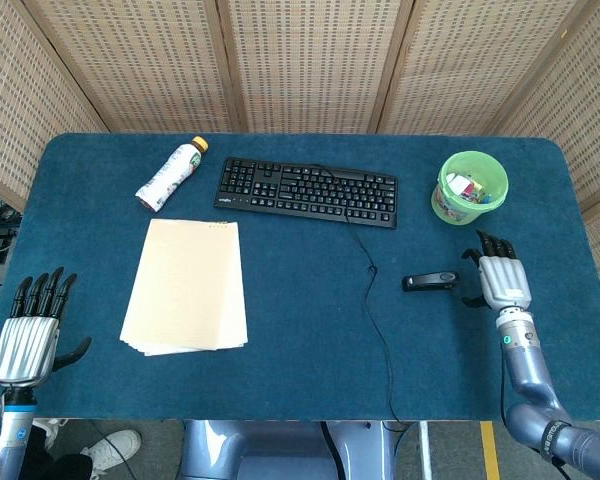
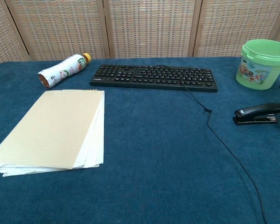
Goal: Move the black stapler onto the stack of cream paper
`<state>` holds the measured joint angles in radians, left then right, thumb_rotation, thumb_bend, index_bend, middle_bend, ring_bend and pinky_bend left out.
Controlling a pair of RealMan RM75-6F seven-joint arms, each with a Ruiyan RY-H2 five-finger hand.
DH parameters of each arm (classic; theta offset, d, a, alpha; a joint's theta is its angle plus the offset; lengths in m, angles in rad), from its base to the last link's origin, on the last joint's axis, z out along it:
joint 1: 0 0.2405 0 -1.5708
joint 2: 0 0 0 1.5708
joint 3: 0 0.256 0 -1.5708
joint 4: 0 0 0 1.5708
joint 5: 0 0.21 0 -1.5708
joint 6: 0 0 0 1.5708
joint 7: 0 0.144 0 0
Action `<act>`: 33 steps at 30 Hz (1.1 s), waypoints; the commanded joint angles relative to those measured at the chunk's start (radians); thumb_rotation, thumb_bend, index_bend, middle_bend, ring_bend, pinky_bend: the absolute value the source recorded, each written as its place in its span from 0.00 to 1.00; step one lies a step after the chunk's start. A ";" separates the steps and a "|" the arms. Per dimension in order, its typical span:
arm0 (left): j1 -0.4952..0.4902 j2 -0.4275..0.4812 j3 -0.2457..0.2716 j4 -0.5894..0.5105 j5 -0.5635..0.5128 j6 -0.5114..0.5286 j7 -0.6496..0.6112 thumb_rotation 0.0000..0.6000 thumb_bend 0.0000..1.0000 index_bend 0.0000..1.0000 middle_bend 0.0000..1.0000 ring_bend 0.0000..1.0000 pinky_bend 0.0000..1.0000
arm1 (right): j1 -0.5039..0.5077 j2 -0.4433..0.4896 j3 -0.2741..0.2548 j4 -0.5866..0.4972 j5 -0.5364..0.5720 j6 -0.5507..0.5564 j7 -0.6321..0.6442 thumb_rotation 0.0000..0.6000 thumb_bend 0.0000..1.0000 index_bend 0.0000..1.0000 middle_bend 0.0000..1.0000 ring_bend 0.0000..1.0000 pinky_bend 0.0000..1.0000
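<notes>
stapler (image 1: 430,282), black, closed, lying flat on blue table (image 1: 300,340)

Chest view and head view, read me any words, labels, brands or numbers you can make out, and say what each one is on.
No text can be read with confidence.
Bottle: printed label with lettering near the cap, too blurred to read.
Green bucket: colourful sticker, print too small to read.
Keyboard: key legends too small to read.
Black stapler: no marking legible.
Stack of cream paper: no writing visible.
</notes>
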<state>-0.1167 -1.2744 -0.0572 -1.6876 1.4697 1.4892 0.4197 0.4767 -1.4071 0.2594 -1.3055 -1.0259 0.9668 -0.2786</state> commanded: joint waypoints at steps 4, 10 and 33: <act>-0.004 -0.005 -0.002 0.007 -0.010 -0.007 0.004 1.00 0.24 0.00 0.00 0.00 0.00 | 0.030 -0.042 -0.004 0.076 0.032 -0.043 0.016 1.00 0.24 0.36 0.10 0.00 0.14; -0.012 -0.015 -0.001 0.017 -0.023 -0.024 0.017 1.00 0.24 0.00 0.00 0.00 0.00 | 0.046 -0.088 -0.014 0.131 0.032 -0.059 0.038 1.00 0.24 0.38 0.11 0.00 0.15; -0.014 -0.014 0.012 0.017 -0.008 -0.021 0.005 1.00 0.24 0.00 0.00 0.00 0.00 | 0.097 -0.241 -0.022 0.345 -0.023 -0.039 0.105 1.00 0.51 0.81 0.62 0.61 0.70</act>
<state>-0.1308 -1.2887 -0.0453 -1.6701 1.4621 1.4683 0.4246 0.5772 -1.6447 0.2425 -0.9623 -1.0330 0.9164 -0.1887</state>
